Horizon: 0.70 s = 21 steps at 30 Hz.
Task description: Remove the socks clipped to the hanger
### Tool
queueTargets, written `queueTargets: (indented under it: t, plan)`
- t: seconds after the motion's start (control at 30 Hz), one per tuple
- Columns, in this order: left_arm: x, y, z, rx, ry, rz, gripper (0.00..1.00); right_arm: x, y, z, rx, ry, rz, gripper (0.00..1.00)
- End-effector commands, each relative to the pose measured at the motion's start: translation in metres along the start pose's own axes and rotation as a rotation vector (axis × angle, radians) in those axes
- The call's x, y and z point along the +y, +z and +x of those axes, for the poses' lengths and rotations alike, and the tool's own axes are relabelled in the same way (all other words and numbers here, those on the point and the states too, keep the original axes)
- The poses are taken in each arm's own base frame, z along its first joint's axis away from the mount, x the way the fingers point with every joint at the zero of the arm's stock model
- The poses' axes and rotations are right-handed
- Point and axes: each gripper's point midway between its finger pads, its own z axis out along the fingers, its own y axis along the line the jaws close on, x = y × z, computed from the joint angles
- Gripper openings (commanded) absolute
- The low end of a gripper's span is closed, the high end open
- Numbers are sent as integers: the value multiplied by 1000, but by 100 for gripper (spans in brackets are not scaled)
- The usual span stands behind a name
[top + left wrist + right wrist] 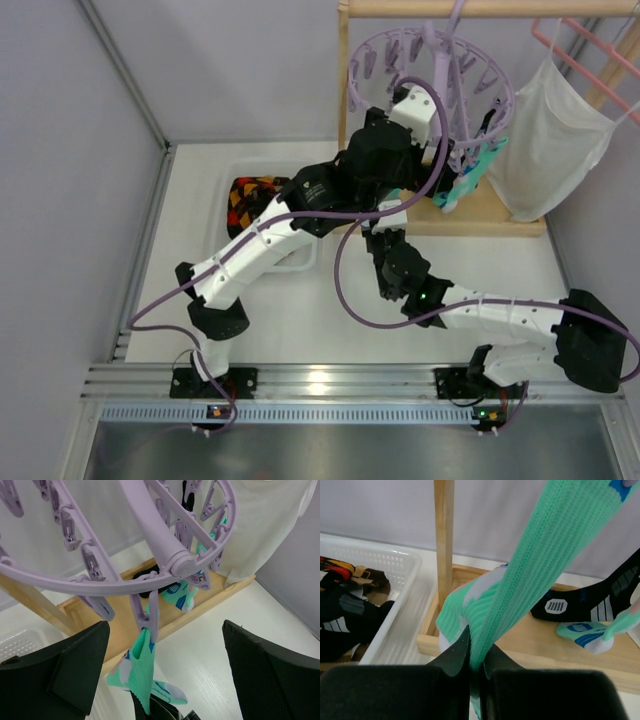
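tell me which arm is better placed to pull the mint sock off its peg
Right. The right tool is shut on the mint sock, which is stretched taut upward. The left tool hangs open under the hanger, holding nothing.

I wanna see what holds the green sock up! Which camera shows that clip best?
Left wrist camera: the purple clip grips the green sock, up close. In the top camera it's too tiny to find. Right wrist camera shows only the sock, pinched in the right gripper.
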Motion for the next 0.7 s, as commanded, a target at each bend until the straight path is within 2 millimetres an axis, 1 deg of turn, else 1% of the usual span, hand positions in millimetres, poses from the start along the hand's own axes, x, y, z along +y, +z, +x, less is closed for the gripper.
queueTargets:
  t: [0.0, 0.07, 0.13, 0.23, 0.27, 0.3, 0.33, 0.4, 0.43, 0.47, 0.5, 0.53, 0.57, 0.67]
  plan:
    - [-15, 1, -25, -85, -26, 80, 97, 5, -9, -22, -69, 73, -59, 0]
    - [-20, 7, -20, -76, -22, 91, 95, 2, -12, -25, -79, 76, -73, 0]
    - [-20, 12, -16, -68, -26, 84, 94, -1, -14, -26, -87, 81, -82, 0]
    - [-16, 19, -4, -44, -39, 63, 90, -2, -21, -27, -105, 81, -133, 0]
    - [-15, 19, -3, -39, -46, 70, 89, -3, -23, -29, -108, 85, -142, 0]
    - [-11, 24, 5, -22, -54, 63, 89, -5, -22, -28, -106, 84, -144, 0]
    - [-9, 22, 3, -28, -61, 66, 89, -3, -24, -27, -108, 82, -166, 0]
    - [-10, 28, 9, -21, -65, 90, 88, -7, -26, -30, -117, 95, -166, 0]
    - [-11, 28, 10, -19, -69, 100, 87, -9, -28, -26, -116, 97, -168, 0]
    - [-14, 27, 9, -18, -78, 124, 87, -12, -30, -29, -127, 108, -173, 0]
    - [-13, 29, 10, -16, -86, 132, 86, -13, -32, -31, -138, 121, -176, 0]
    - [-13, 29, 9, -19, -88, 134, 85, -15, -34, -26, -135, 124, -178, 0]
    - [-12, 29, 9, -22, -90, 130, 85, -19, -37, -31, -152, 142, -184, 0]
    - [-9, 32, 9, -35, -89, 121, 85, -26, -45, -31, -166, 139, -206, 0]
